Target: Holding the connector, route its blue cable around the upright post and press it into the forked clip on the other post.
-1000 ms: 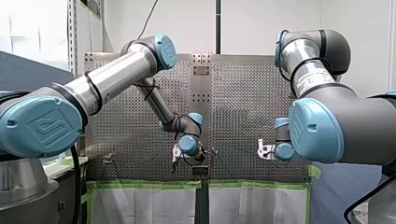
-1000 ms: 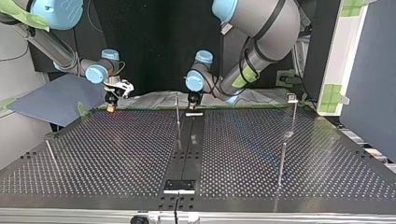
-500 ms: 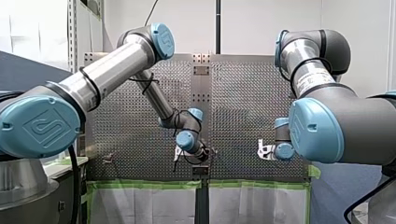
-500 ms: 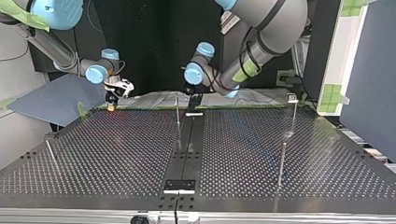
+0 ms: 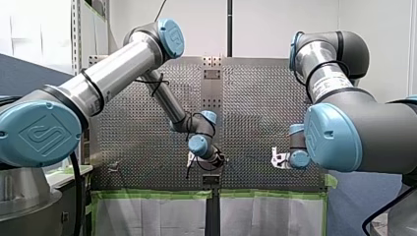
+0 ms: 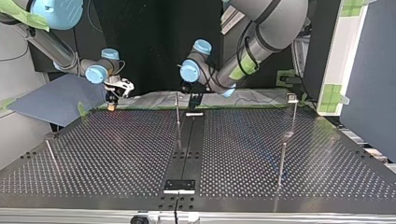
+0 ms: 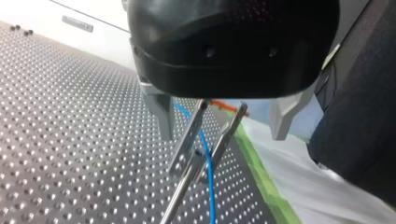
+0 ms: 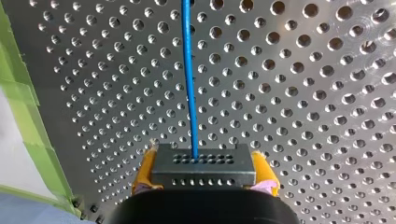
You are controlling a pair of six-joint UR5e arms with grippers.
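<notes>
Two jobs: right gripper (image 8: pixel 204 173) clamps connector (image 8: pixel 203 161); left gripper (image 7: pixel 222 132), spread wide astride the clip (image 7: pixel 187 149), should seat cable (image 7: pixel 207 161) squarely.

- Thin blue cable (image 8: pixel 188 79): plain, one even shade.
- Dark grey rectangular connector block (image 8: pixel 203 168): dotted with rows of small holes.
- My right pincer (image 8: pixel 204 161): yellow-orange pads (image 8: pixel 144 170).
- My left pincer (image 7: pixel 222 135): black housing, pale grey metal fingers (image 7: pixel 159 109).
- Silver-grey perforated metal surface (image 8: pixel 303 93): regular grid of holes, edged with green tape (image 8: pixel 28 116).

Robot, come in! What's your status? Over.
My right claw shut on connector. My left claw open astride forked clip. Connector's blue cable looks threaded between prongs. Nothing in the way.
</notes>
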